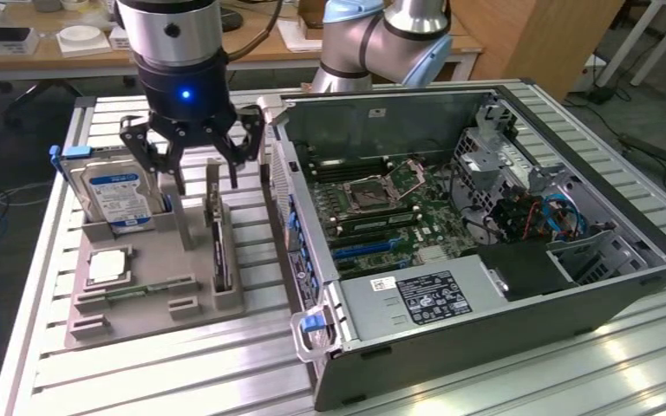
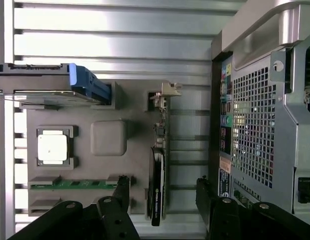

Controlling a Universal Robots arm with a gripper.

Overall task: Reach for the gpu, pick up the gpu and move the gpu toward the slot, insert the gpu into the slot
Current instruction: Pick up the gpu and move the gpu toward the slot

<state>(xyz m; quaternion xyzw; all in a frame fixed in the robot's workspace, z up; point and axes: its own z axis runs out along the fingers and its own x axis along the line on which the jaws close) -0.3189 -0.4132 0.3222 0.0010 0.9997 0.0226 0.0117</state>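
The gpu (image 1: 215,236) is a thin dark card standing on edge in a grey holder tray (image 1: 153,314). In the wrist view the gpu (image 2: 158,175) runs lengthwise between my two black fingers (image 2: 119,189). My gripper (image 1: 204,180) hangs open just above the card's far end, one finger on each side, touching nothing. From the wrist camera the gripper (image 2: 162,181) straddles the card with wide gaps either side. The slot (image 1: 359,250) is a blue connector on the motherboard inside the open computer case (image 1: 484,290), to the exterior view's right of the tray.
In the tray also stand a silver hard drive with a blue label (image 1: 119,195), a square processor chip (image 1: 108,265) and a green memory stick (image 1: 136,291). The case's perforated wall (image 2: 255,125) rises close beside the gpu. A second arm's base (image 1: 380,39) stands behind the case.
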